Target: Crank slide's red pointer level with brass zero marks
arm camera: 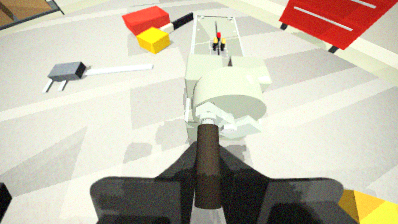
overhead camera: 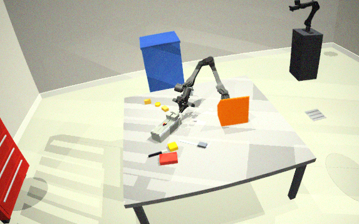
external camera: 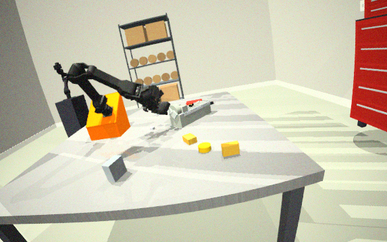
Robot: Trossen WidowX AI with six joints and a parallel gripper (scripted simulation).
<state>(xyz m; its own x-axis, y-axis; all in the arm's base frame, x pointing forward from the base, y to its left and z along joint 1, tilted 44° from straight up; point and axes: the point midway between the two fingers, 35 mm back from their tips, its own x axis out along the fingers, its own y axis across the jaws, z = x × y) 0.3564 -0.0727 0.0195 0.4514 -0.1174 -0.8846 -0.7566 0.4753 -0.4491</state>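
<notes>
- At the near end of the crank machine [arm camera: 227, 67], our gripper [arm camera: 207, 197] is clamped on the dark crank handle [arm camera: 207, 160], gripped lengthwise so we can swing it.
- Far along the slide, the red pointer [arm camera: 218, 34] sits right by the brass zero marks [arm camera: 223, 42]; alignment looks close, we reckon.

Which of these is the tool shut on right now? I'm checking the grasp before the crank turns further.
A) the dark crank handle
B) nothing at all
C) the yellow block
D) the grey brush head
A: in the wrist view the dark crank handle stands clamped between the tool fingers, leading into the machine's pale crank wheel.
</notes>
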